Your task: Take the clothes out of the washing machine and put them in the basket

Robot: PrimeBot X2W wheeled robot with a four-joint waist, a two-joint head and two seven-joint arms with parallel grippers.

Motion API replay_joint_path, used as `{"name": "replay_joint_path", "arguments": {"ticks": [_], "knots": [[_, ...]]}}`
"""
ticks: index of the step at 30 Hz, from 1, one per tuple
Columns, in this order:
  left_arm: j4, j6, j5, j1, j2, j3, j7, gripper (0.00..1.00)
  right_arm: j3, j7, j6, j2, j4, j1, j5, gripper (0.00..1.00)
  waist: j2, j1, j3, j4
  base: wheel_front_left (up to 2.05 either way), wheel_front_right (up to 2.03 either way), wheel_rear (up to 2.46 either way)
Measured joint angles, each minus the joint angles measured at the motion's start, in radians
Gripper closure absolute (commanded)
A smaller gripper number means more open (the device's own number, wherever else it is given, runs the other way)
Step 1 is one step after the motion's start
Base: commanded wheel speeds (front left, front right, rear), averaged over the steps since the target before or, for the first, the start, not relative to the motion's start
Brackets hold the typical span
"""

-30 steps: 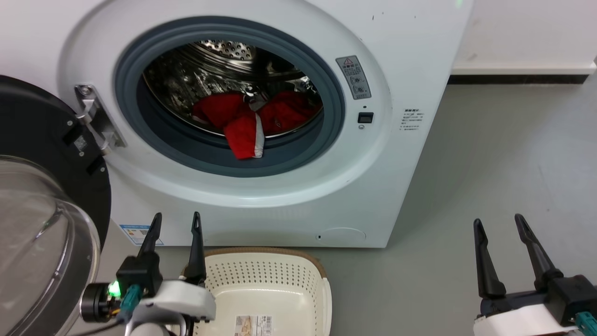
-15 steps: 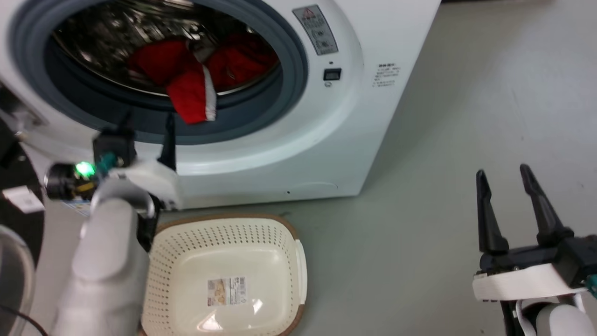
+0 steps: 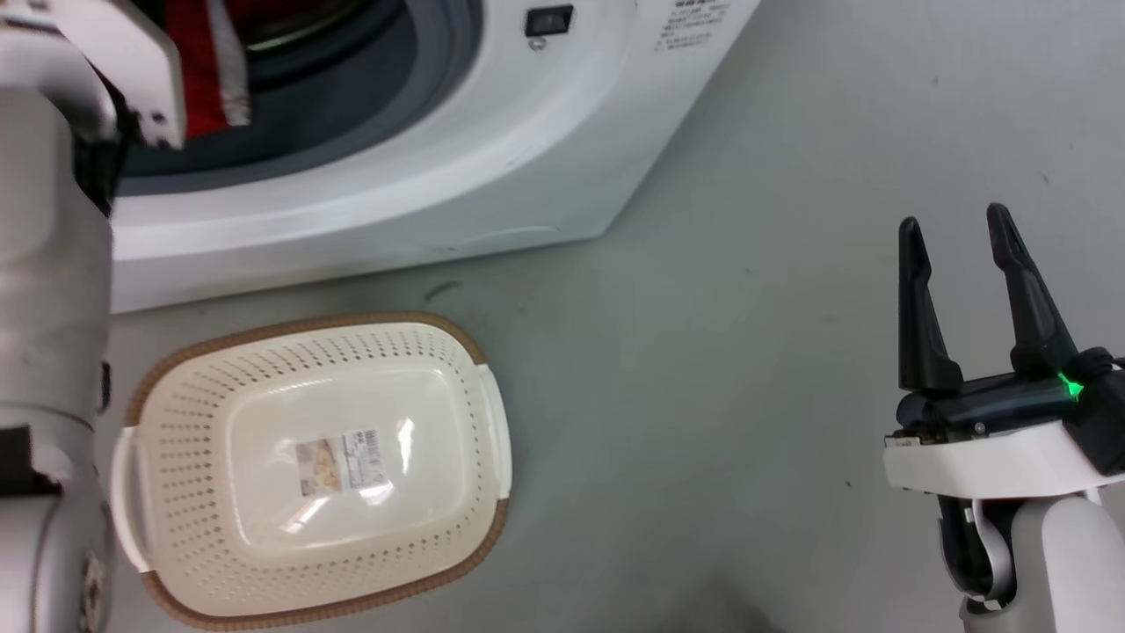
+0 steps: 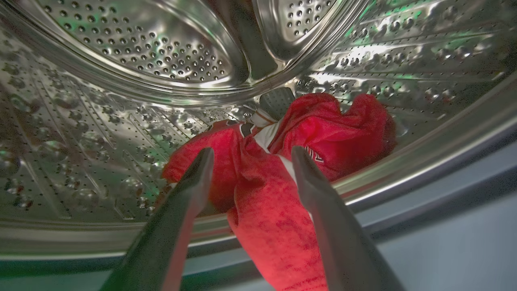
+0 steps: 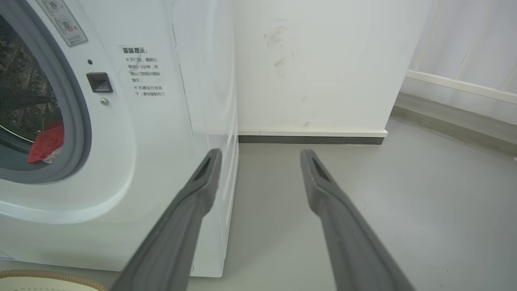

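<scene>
Clothes [image 4: 274,202] lie straight ahead of your left gripper [image 4: 252,150], jaws open either side of their red fold draping lengthwise over the drum lip [image 4: 404,165] of the washing machine [image 3: 439,176]; your right gripper [image 3: 954,218], open too, hangs well apart beyond the basket [image 3: 395,318].

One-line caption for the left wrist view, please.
Left gripper, open, pointed at the red clothes heaped in the washing machine drum.

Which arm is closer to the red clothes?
Left. The left end effector is open right at the red clothes in the washing machine; the right end effector hangs over the floor beside it.
</scene>
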Motion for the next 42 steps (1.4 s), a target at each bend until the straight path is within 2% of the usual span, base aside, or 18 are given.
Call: {"name": "replay_joint_path", "arguments": {"ticks": [7, 17, 22, 33, 34, 35, 42], "knots": [[0.092, -0.006, -0.009, -0.211, 0.062, -0.078, 0.171, 0.0, 0.034, 0.0, 0.0, 0.0, -0.014, -0.042, 0.04, 0.0, 0.0, 0.0, 0.119, -0.056, 0.0, 0.0, 0.0], [0.173, -0.006, -0.092, -0.404, 0.107, -0.134, 0.436, 0.0, 0.043, 0.0, 0.0, 0.0, -0.03, -0.083, 0.068, 0.0, 0.0, -0.0001, 0.252, -0.106, 0.0, 0.0, 0.0], [0.18, -0.006, -0.107, -0.439, 0.111, -0.159, 0.494, 0.0, 0.037, 0.0, 0.0, 0.0, -0.033, -0.098, 0.079, 0.0, 0.0, -0.0001, 0.295, -0.112, 0.0, 0.0, 0.0], [0.171, -0.006, -0.123, -0.449, 0.11, -0.192, 0.529, 0.0, 0.035, 0.0, 0.0, 0.0, -0.033, -0.104, 0.087, 0.0, 0.0, -0.0001, 0.312, -0.105, 0.0, 0.0, 0.0], [0.17, -0.006, -0.123, -0.449, 0.11, -0.195, 0.532, 0.48, 0.035, 0.0, 0.0, 0.0, -0.033, -0.105, 0.087, 0.0, -0.0001, -0.0002, 0.312, -0.105, 0.0, 0.0, 0.0], [0.166, -0.006, -0.122, -0.449, 0.11, -0.198, 0.53, 1.0, 0.035, 0.0, 0.0, 0.0, -0.033, -0.105, 0.087, 0.0, 0.0, -0.0002, 0.311, -0.105, 0.0, 0.0, 0.0], [0.138, 0.008, -0.125, -0.421, 0.106, -0.21, 0.482, 1.0, 0.03, 0.0, 0.0, 0.0, -0.031, -0.105, 0.077, 0.0, 0.0, -0.0001, 0.291, -0.098, 0.0, 0.0, 0.0]]}}
